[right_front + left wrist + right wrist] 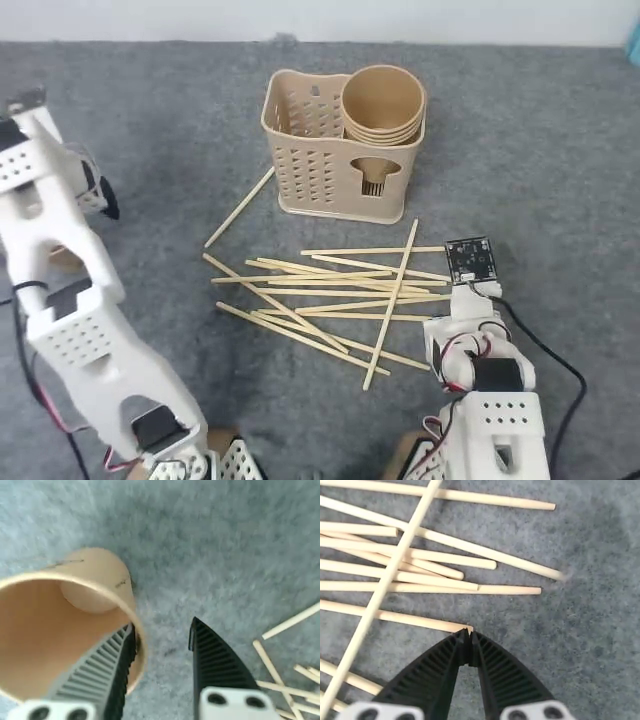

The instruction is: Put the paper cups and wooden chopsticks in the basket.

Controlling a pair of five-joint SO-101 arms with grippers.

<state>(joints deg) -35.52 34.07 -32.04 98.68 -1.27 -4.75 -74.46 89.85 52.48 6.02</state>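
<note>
One loose paper cup (95, 575) at 9 o'clock; left gripper (162, 626) straddles its rim, jaws apart; next: clamp, carry to basket (310, 170) at 12 o'clock; right gripper (470, 632) clenched empty at chopsticks (330, 295), 5 o'clock.

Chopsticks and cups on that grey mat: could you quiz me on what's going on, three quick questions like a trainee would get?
1. True or false: the basket already holds stacked paper cups.
2. One finger of the left hand sits inside: A) a lone cup, B) the basket, C) a bowl.
3. Fill in: the right hand, by the chopsticks, is ___ (open/shut).
Key: 1 true; 2 A; 3 shut.
</note>
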